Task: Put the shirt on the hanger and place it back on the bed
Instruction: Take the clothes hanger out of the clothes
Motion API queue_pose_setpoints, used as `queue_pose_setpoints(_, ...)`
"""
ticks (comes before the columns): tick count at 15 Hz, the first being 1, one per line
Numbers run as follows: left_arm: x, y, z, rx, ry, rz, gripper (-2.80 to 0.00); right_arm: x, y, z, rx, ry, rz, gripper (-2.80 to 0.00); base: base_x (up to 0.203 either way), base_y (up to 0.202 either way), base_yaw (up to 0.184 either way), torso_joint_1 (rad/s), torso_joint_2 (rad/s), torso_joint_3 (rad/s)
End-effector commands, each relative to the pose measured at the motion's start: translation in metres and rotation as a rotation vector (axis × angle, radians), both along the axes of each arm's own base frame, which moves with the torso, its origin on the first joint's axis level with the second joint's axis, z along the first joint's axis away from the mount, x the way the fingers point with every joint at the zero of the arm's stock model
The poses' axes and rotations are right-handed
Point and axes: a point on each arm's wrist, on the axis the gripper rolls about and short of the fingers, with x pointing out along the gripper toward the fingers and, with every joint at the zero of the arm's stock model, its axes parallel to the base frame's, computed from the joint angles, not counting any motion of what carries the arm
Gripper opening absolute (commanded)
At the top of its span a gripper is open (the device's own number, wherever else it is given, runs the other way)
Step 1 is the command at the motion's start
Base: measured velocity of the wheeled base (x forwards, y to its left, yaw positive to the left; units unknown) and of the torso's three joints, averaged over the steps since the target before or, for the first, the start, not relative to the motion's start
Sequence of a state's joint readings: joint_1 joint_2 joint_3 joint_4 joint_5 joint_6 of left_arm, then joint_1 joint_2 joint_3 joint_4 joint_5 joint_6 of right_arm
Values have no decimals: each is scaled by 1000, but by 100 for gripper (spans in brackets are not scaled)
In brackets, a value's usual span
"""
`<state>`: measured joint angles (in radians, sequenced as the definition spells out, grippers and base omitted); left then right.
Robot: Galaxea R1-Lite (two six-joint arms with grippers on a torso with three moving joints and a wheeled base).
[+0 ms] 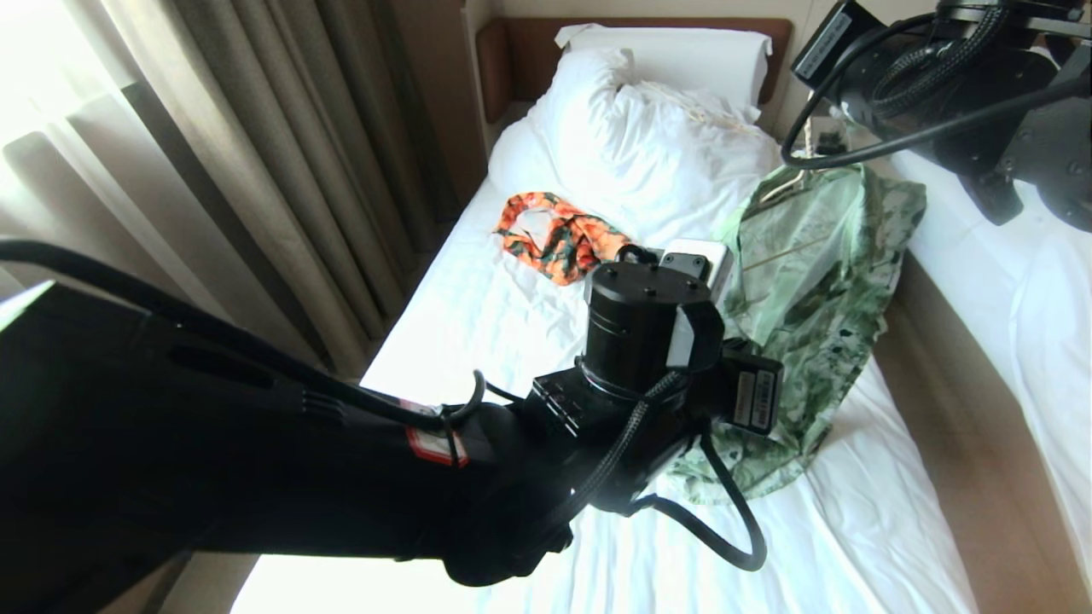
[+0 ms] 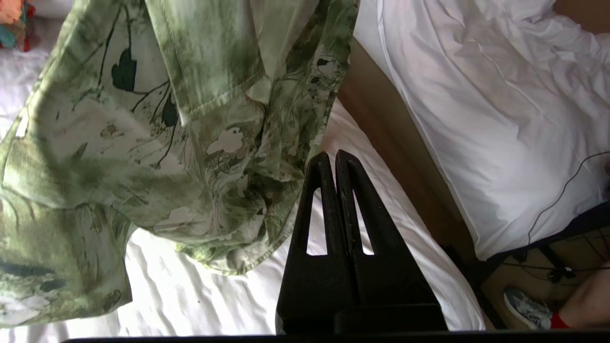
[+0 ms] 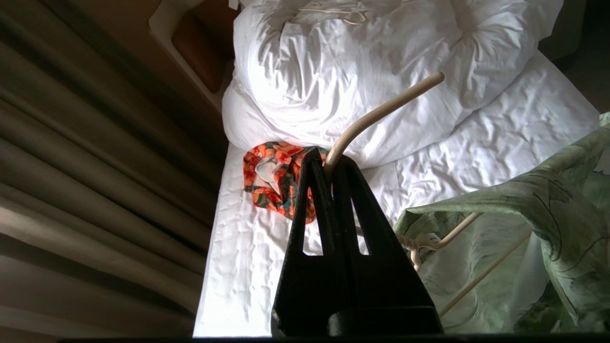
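The light green flowered shirt (image 1: pixel 819 290) hangs on the cream hanger (image 1: pixel 781 186) over the right side of the bed (image 1: pixel 478 341), its lower part bunched on the white sheet. My right gripper (image 3: pixel 329 159) is shut on the hanger's hook (image 3: pixel 381 112), up by the bed's right edge. The hanger's arms (image 3: pixel 460 228) run inside the shirt (image 3: pixel 533 228). My left gripper (image 2: pixel 332 157) is shut with nothing in it, its tips just beside the shirt's hem (image 2: pixel 267 238) above the sheet (image 2: pixel 200 295). In the head view the left wrist (image 1: pixel 648 341) hides those fingers.
An orange and dark green garment (image 1: pixel 559 239) lies mid-bed. A bunched duvet (image 1: pixel 648 145) with another cream hanger (image 1: pixel 712 115) on it lies near the headboard. Curtains (image 1: pixel 256 170) hang left. A second white bed (image 2: pixel 500 119) stands across a narrow gap, with a person's shoe (image 2: pixel 526 308) beside it.
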<state>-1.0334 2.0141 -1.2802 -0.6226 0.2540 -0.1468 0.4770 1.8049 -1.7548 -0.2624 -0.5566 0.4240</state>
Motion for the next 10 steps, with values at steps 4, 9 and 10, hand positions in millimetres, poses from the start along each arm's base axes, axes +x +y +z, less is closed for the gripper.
queue_pose_setpoints(4,21,-9,-2,-20,-13,15,-280,-3,-1,2,7,-5,1,-280,0,0,0,0,0,0)
queue_pose_setpoints(9,32,-14,0,-8,-11,55,0,-5,-1,4,8,-10,8,-280,0,0,0,0,0,0)
queue_pose_setpoints(10,35,-15,2,-16,-19,57,0,-6,-2,5,8,-11,9,-280,0,0,0,0,0,0)
